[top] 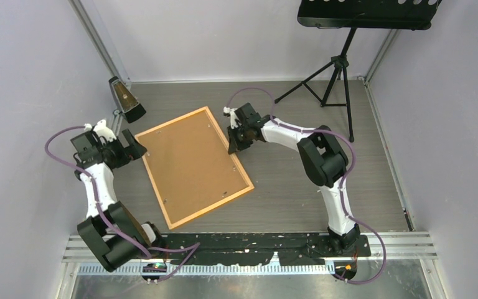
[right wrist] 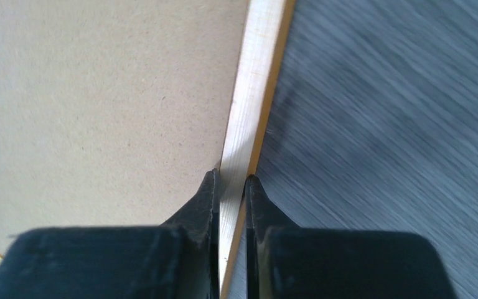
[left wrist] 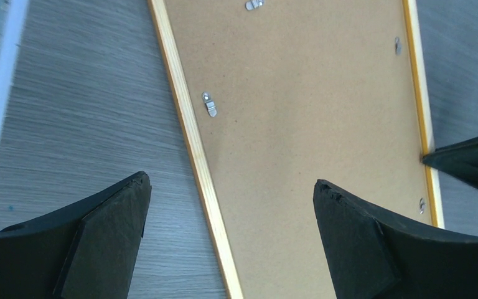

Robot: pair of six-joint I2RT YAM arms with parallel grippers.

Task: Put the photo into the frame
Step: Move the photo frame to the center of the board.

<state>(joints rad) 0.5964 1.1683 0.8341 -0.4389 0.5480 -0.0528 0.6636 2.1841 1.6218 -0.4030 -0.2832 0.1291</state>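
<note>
The orange wooden frame lies face down and slantwise on the grey table, its brown backing board facing up. The photo is hidden from all views. My right gripper is at the frame's right long edge, and the right wrist view shows it shut on the thin pale rim. My left gripper hovers over the frame's upper left corner. In the left wrist view it is wide open, straddling the frame's rim with nothing between its fingers.
A black tripod music stand is at the back right. A small dark pyramid-shaped object sits at the back left near the frame's corner. Small metal clips dot the backing board. Walls close in on three sides.
</note>
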